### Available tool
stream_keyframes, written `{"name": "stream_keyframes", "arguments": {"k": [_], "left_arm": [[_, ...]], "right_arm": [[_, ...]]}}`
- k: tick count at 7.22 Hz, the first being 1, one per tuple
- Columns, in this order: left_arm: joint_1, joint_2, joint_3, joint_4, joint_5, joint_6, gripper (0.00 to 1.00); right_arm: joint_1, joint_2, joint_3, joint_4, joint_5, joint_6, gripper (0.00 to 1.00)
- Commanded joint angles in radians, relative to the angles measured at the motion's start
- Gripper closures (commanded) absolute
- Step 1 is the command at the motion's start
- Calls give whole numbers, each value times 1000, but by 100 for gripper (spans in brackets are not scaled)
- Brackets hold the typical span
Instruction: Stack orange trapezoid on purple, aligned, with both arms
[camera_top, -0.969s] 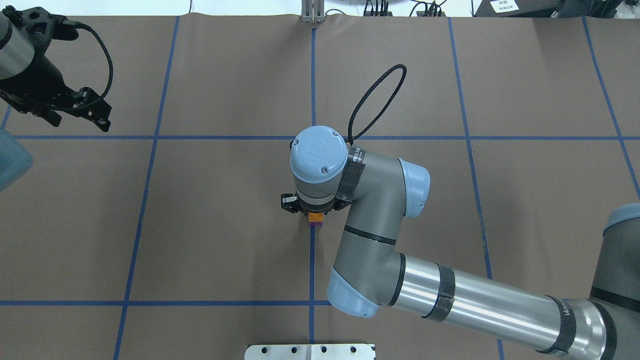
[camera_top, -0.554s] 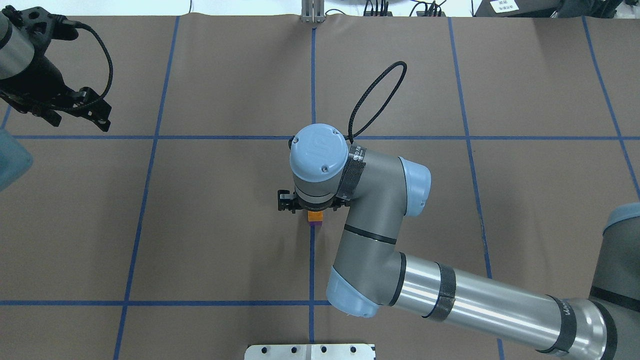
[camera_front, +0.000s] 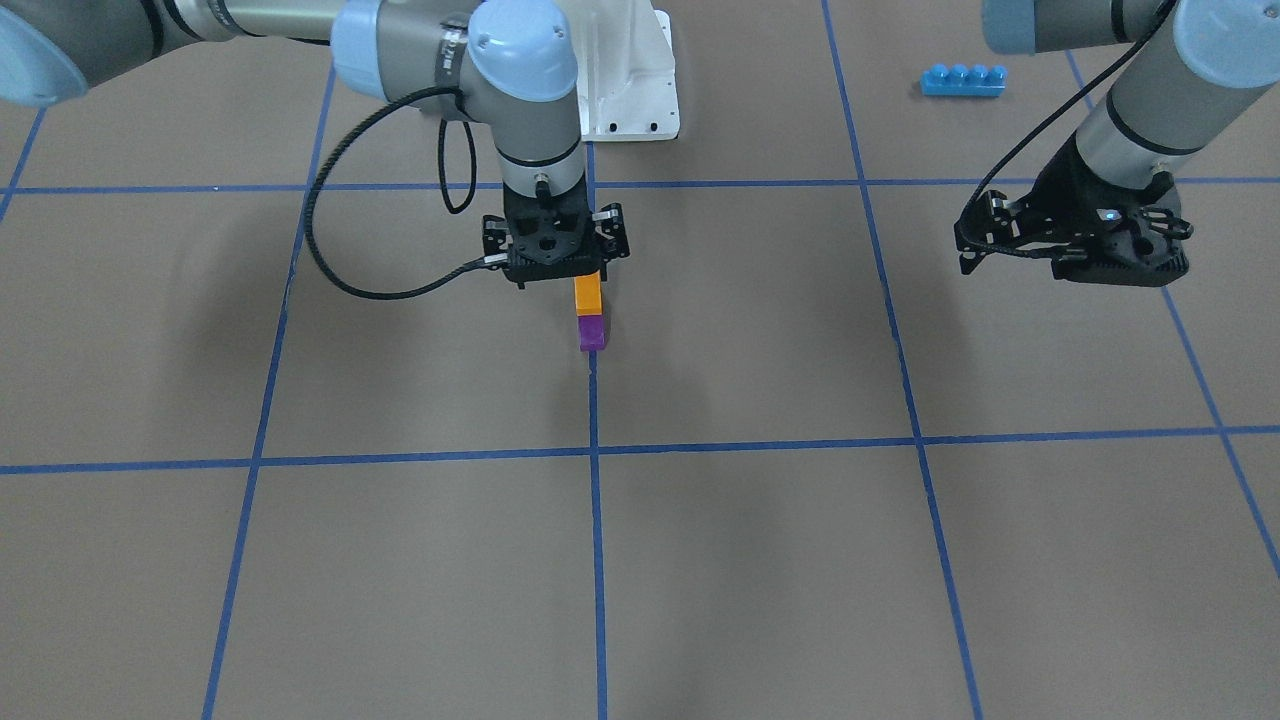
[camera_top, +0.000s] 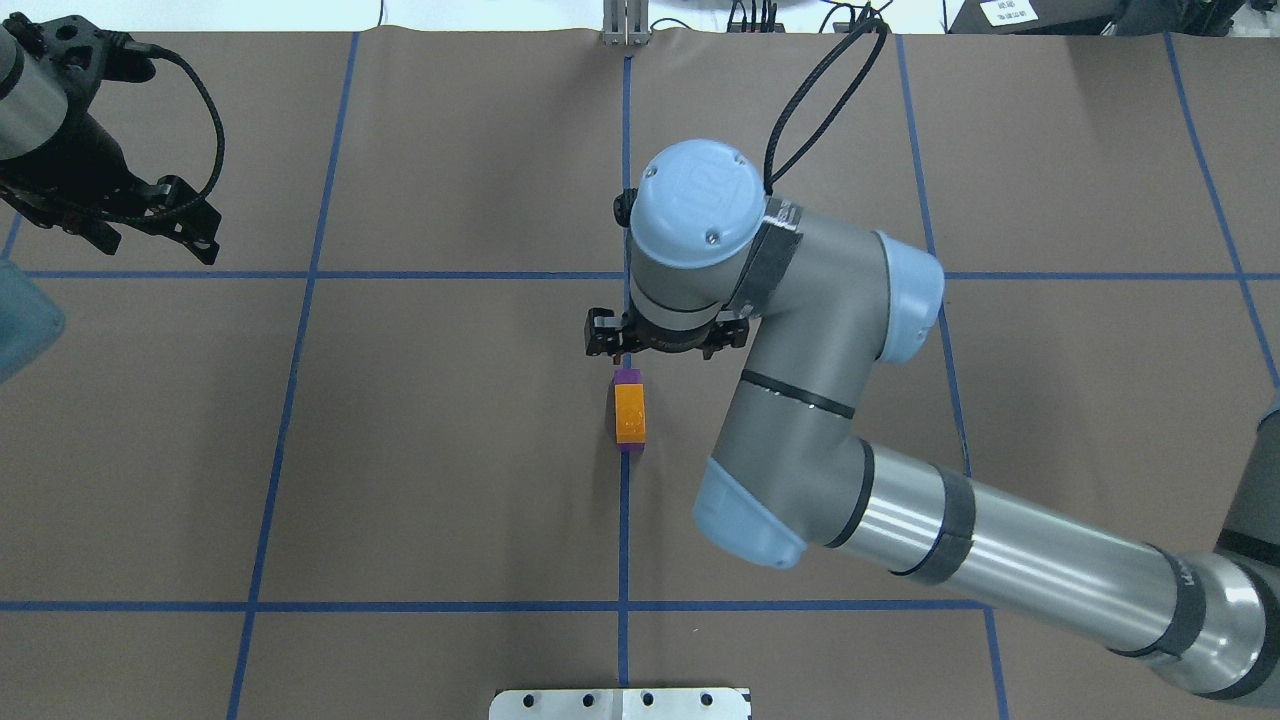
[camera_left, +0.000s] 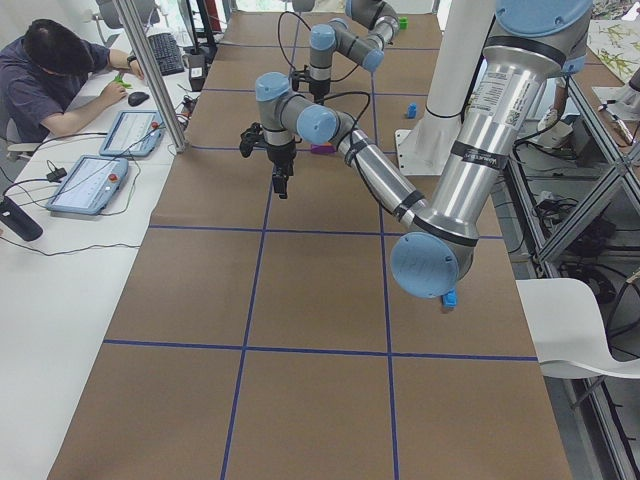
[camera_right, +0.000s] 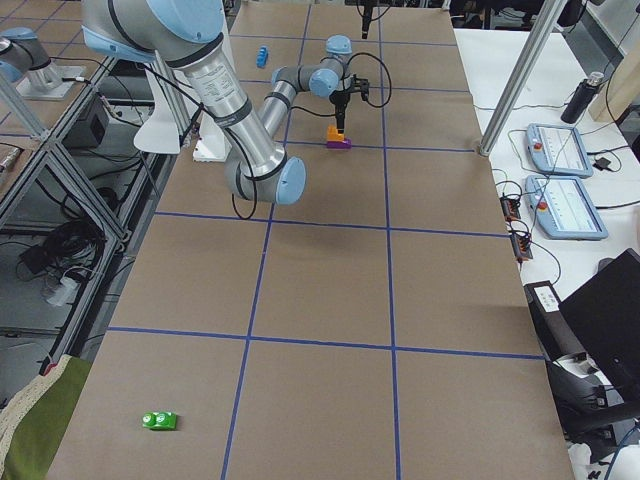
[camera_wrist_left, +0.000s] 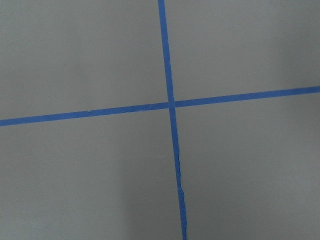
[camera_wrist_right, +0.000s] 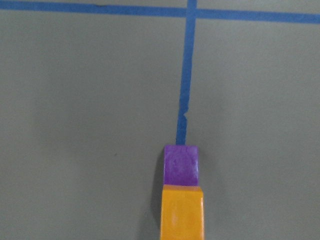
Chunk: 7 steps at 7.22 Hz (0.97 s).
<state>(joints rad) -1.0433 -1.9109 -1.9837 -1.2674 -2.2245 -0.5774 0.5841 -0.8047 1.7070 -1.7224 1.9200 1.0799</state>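
The small glossy orange plastic trapezoid block (camera_front: 588, 296) is sitting directly on the matching purple plastic block (camera_front: 592, 333), forming a two-piece column whose long axis is standing upright. The column is resting on the brown paper-covered worktop (camera_front: 750, 560), on a blue tape line (camera_front: 594, 410) near the centre. In the right wrist view the side faces of the two blocks are running in line with one another and parallel to that tape. The direction the sloped faces are pointing cannot be determined. The right arm's black claw (camera_front: 555, 265) is hanging above the column, pointing straight down, released and gripping nothing; the column is standing free beneath it. The left arm's black claw (camera_front: 1075, 255) is hovering well apart at the robot's left side of the worktop, over bare paper and a tape crossing; it is released. A long blue four-stud plastic brick (camera_front: 962, 80) is lying flat near the left arm, well apart from the column.
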Motion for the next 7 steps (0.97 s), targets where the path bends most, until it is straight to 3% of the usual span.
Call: {"name": "stream_keyframes", "arguments": {"k": [1, 3, 5, 7], "left_arm": [[-3, 36, -9, 0, 2, 11, 0], [-18, 70, -12, -15, 6, 58, 0], [-122, 162, -7, -38, -3, 239, 0], [-231, 245, 0, -40, -4, 393, 0]], "right_arm": [[220, -150, 101, -36, 130, -265, 0], [400, -288, 98, -36, 169, -606, 0], [616, -428, 89, -33, 311, -929, 0], [742, -542, 53, -31, 323, -1159, 0]]}}
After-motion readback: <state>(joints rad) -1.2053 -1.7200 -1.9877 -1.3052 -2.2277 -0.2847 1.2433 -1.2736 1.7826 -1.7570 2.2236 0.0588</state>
